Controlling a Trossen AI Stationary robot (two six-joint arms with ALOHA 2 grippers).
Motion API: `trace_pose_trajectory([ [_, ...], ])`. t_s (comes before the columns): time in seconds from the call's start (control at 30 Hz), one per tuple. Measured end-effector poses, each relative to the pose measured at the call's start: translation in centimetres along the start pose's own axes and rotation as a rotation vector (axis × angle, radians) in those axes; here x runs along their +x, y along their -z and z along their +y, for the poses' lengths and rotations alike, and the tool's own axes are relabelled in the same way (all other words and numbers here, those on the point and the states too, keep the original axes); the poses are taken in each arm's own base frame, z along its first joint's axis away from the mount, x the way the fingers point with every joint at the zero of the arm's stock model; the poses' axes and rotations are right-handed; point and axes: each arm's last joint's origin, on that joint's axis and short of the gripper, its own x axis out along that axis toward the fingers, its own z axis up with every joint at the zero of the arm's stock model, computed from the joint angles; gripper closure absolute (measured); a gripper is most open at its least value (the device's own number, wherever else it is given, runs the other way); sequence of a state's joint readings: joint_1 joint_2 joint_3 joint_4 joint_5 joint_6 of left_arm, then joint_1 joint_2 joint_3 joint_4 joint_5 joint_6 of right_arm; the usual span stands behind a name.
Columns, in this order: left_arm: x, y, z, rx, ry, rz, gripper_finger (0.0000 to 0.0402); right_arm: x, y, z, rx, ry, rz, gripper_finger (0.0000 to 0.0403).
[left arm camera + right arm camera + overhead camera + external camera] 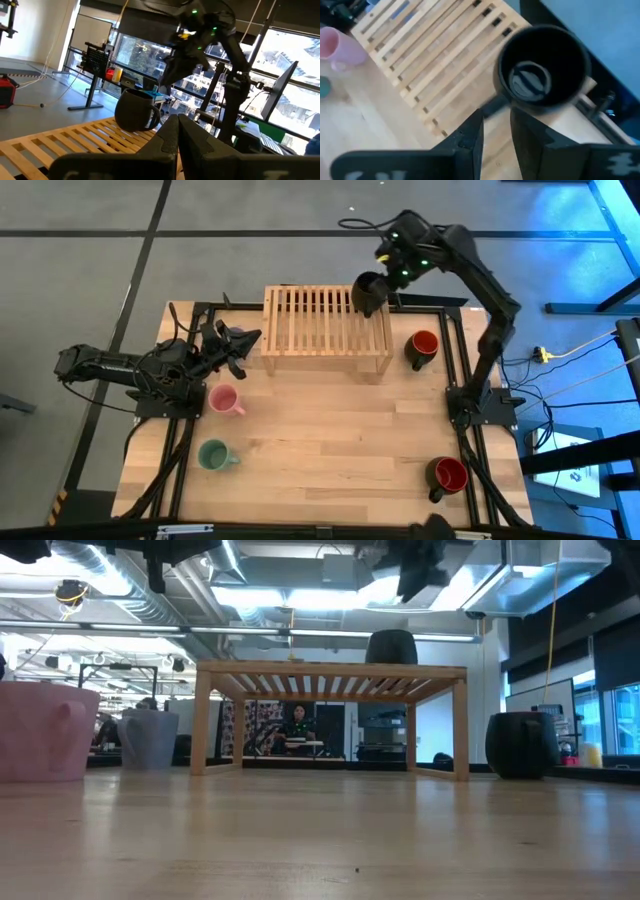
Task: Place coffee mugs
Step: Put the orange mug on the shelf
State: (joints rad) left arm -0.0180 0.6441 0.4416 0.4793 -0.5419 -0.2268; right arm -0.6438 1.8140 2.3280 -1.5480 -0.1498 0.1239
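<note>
A black mug [370, 292] [540, 65] stands upright on the far right corner of the wooden slatted rack [325, 330], its handle [492, 107] pointing toward my right gripper [496, 130] [392, 265]. That gripper hovers just above the mug, open by a narrow gap and touching nothing. My left gripper [178, 132] [248, 338] is shut and empty at the rack's left end, partly over the lavender mug [148, 738]. The pink mug [225, 398] and green mug [213, 455] stand on the table's left. Two red-inside mugs [423, 348] [449, 475] stand on its right.
The rack stands on legs at the table's far middle, with open space beneath it [330, 740]. Most of its slatted top [310, 320] is bare. The middle of the wooden table [330, 440] holds nothing. A person [297, 725] sits in the room behind.
</note>
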Motion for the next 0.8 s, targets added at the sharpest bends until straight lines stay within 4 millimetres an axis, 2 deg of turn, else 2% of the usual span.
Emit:
trace_pose_trajectory([
  [0.3, 0.0, 0.0, 0.2, 0.003, -0.078, -0.017, 0.0401, -6.2, 3.0, 0.7, -0.014, 0.019, -0.128, 0.0318],
  [0.43, 0.0, -0.1, 0.2, 0.003, -0.084, -0.019, 0.0401, -7.3, 4.5, 0.5, 0.012, 0.068, -0.144, 0.0318],
  [0.57, 0.0, -0.1, 0.2, 0.003, -0.083, -0.019, 0.0401, -6.5, 6.9, -0.1, 0.076, 0.132, -0.069, 0.0318],
  [0.8, 0.0, 0.0, 0.2, 0.003, -0.083, -0.018, 0.0401, -2.1, 12.2, -1.7, 0.207, 0.248, 0.102, 0.0299],
])
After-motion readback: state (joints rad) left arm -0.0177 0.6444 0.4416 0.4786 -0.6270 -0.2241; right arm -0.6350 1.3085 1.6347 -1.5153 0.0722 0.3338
